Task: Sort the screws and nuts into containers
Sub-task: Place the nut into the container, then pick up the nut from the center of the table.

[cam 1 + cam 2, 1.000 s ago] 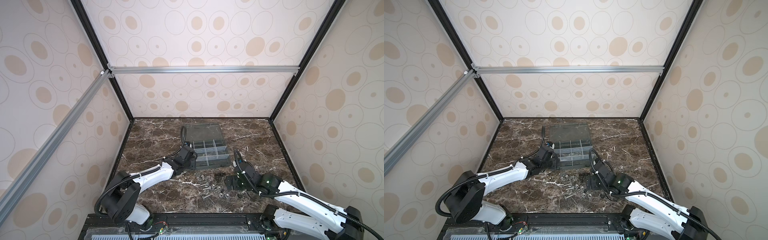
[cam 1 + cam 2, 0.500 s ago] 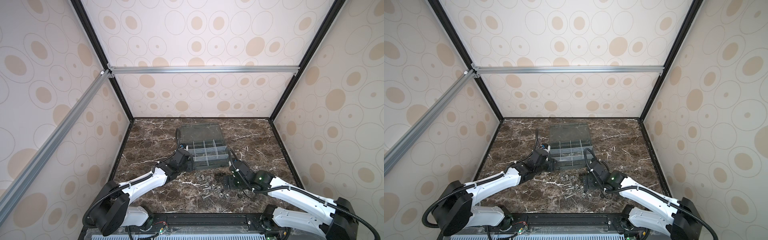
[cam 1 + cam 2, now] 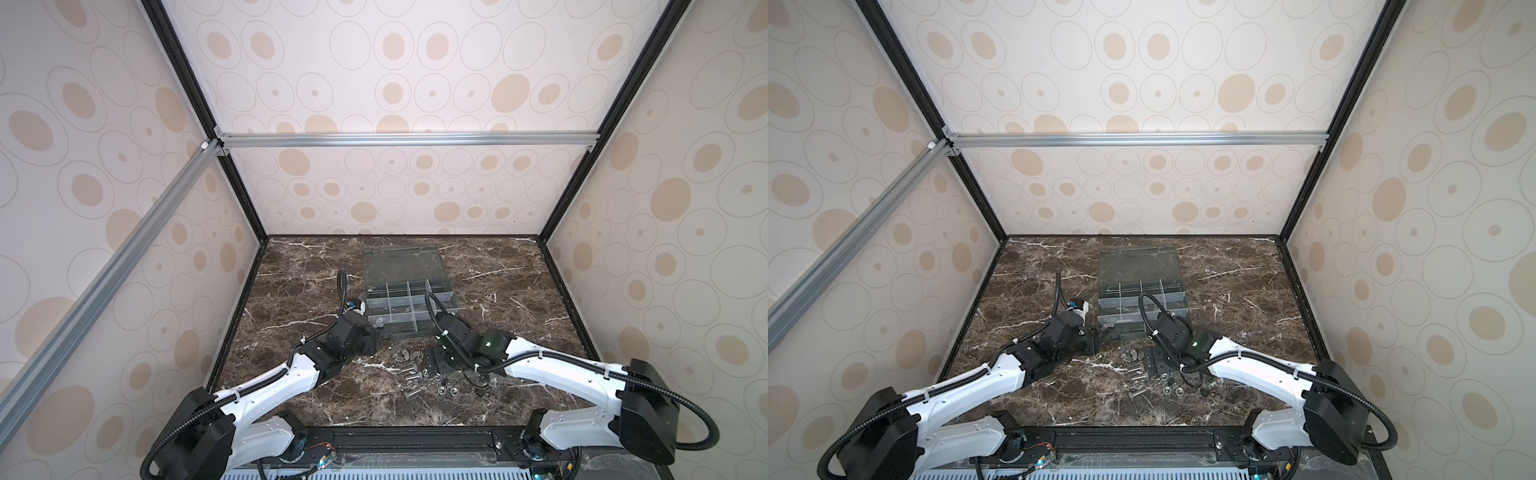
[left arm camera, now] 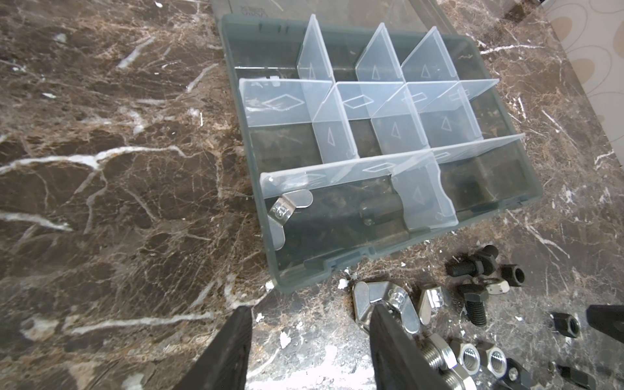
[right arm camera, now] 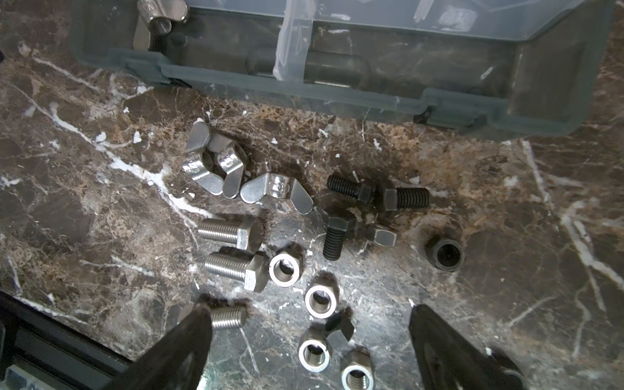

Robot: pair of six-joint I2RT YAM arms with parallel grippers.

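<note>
Organiser box [image 4: 320, 270], smoky grey, lid lying open behind it, is sitting on the marble table [image 4: 101, 169]. Its containers [image 4: 320, 233], parted by pale dividers, are showing nearly bare. Lodged stock: one wing nut [image 4: 287, 211], lying in the front-row compartment at the left arm's end of the box. Loose stock is all lying on the table just before the box's front wall: wing nuts [image 5: 216, 169] in a touching cluster, silver screws [image 5: 233, 233] on their sides, black screws [image 5: 351, 190] head to head, silver hex nuts [image 5: 285, 260] bore-up, and one black nut [image 5: 444, 256] apart from the rest. Left gripper [image 4: 310, 309]: jaws are standing apart with only bare marble between them, hanging low off the box's near corner, one finger overlapping the loose wing nuts. Right gripper [image 5: 307, 310]: jaws are spread wide and empty, hovering over the hex nuts, one fingertip overlapping a silver screw's head end. Step in hand, by judgement: picking the next piece from the pile, with the sorting barely begun. The next move is calling for lowering onto one single piece and closing across a nut's flats or a screw's shank without pinching a neighbour, since the parts are crowding each other. The piece is then going to a compartment kept for its kind.
</note>
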